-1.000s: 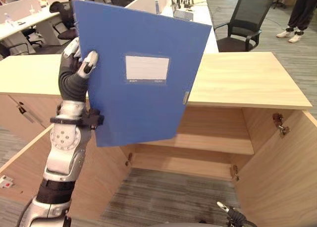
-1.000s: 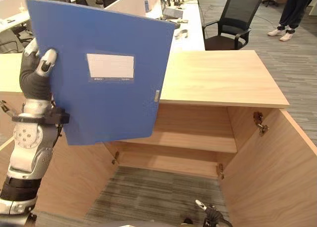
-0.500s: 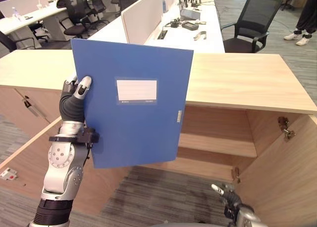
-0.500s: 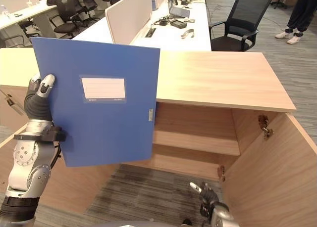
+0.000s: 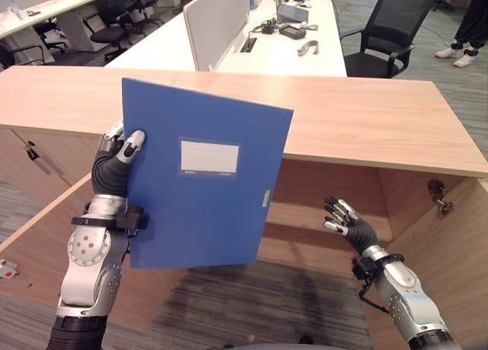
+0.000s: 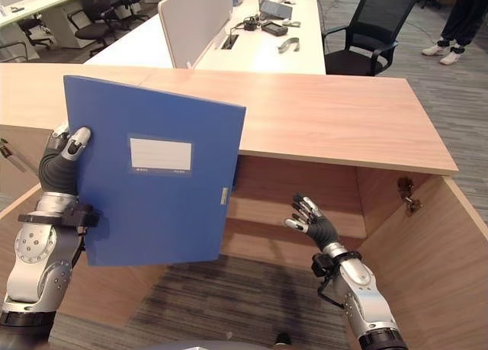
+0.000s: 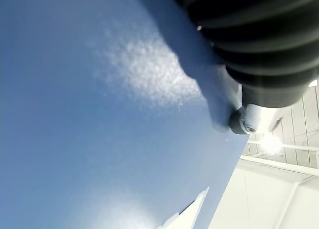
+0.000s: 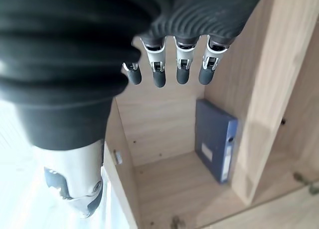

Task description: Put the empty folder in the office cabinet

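Note:
My left hand (image 5: 114, 164) holds a blue folder (image 5: 202, 186) upright by its left edge, thumb on the front cover and fingers behind it. The folder has a white label and hangs before the left half of the wooden cabinet (image 5: 358, 121). In the left wrist view the folder's cover (image 7: 99, 114) lies against the hand (image 7: 259, 39). My right hand (image 5: 345, 219) is open with fingers spread, raised before the cabinet's inner shelf (image 5: 335, 216). Past the right hand's fingers (image 8: 182, 64) another blue folder (image 8: 215, 145) stands inside a cabinet compartment.
Both cabinet doors stand open, one at the left (image 5: 34, 239) and one at the right (image 5: 454, 281). Behind the cabinet are office desks (image 5: 259, 45), a black chair (image 5: 381, 26) and a person's legs (image 5: 467, 26). Grey carpet (image 5: 229, 304) lies before the cabinet.
My right hand has come up from the bottom edge to the front of the shelf, fingers spread. The folder sits slightly lower. The camera has shifted.

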You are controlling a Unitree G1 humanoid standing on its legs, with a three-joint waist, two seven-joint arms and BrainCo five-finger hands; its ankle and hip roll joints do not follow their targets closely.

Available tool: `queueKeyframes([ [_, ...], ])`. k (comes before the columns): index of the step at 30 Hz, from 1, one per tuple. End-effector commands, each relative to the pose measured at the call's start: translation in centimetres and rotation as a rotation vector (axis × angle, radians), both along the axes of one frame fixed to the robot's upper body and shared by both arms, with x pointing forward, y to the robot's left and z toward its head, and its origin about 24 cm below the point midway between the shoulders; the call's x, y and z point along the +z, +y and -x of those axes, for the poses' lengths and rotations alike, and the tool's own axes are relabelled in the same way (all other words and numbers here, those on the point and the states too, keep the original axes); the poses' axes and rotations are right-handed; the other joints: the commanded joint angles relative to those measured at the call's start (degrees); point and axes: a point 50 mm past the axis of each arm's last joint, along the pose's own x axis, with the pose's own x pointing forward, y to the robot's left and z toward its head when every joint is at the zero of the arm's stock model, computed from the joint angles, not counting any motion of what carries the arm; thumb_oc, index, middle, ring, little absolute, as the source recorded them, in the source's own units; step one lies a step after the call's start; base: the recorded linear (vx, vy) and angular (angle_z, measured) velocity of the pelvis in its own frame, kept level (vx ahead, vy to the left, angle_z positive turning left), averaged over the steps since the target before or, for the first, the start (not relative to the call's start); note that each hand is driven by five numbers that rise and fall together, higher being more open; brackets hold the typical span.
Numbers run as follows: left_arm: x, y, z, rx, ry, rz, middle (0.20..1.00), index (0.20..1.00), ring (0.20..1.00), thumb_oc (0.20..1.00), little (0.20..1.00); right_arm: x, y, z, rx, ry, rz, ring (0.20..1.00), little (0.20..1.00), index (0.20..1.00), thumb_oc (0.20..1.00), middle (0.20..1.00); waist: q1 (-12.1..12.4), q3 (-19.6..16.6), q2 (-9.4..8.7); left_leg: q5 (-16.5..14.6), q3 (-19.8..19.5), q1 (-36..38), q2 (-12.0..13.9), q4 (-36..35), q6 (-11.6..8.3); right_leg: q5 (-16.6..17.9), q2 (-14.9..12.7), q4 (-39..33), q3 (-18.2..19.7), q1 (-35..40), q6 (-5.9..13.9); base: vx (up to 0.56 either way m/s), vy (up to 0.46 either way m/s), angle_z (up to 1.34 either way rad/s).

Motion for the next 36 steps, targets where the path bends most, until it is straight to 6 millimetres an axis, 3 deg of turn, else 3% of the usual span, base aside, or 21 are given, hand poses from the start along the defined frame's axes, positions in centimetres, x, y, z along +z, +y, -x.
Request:
queueKeyframes([
  [1,2.6,0.9,-0.4,0.045,-0.132,-0.037,0.200,0.200,0.200,0.200,0.200,3.6,2.2,-1.9,0.104,-0.160,-0.107,1.000,1.000,1.000,1.000,1.000,-0.65,0.20,-2.43,-3.87,1.57,0.20,-0.63,0.19,0.06,-8.14,-1.45,0.99,3.02,4.11,3.28,0.00,0.000,0.00],
  [10,4.2,-0.8,-1.4,0.009,-0.215,-0.076,0.200,0.200,0.200,0.200,0.200,3.9,5.3,-2.0,0.244,-0.160,-0.184,1.000,1.000,1.000,1.000,1.000,-0.91,0.06,-2.91,-3.86,1.64,0.07,-0.64,0.19,-0.04,-8.20,-1.48,1.06,2.99,4.11,3.34,0.00,0.000,0.00],
  [18,4.4,-2.0,-1.8,-0.036,-0.228,-0.102,0.200,0.200,0.200,0.200,0.200,5.8,8.4,-2.4,0.365,-0.228,-0.276,1.000,1.000,1.000,1.000,1.000,-0.80,0.02,-3.06,-3.92,2.42,0.14,-0.46,0.19,-0.08,-7.62,-1.38,0.96,3.08,3.54,3.52,0.00,-0.001,-0.03],
  [26,2.8,-3.4,-2.3,-0.091,-0.161,-0.095,0.200,0.200,0.200,0.200,0.200,7.8,11.3,-2.5,0.451,-0.297,-0.350,1.000,1.000,1.000,1.000,1.000,-1.07,-0.12,-3.06,-3.81,3.44,0.24,-0.31,0.19,-0.17,-7.54,-1.15,0.70,3.30,3.48,3.42,0.00,0.002,-0.07],
  [36,0.8,-5.2,-2.8,-0.167,-0.073,-0.103,0.200,0.200,0.200,0.200,0.200,9.1,13.2,-2.7,0.489,-0.338,-0.402,1.000,1.000,1.000,1.000,1.000,-1.02,0.10,-3.02,-3.68,3.51,0.08,-0.33,0.19,-0.06,-7.45,-1.15,0.68,3.26,3.37,3.34,0.00,0.000,0.00],
])
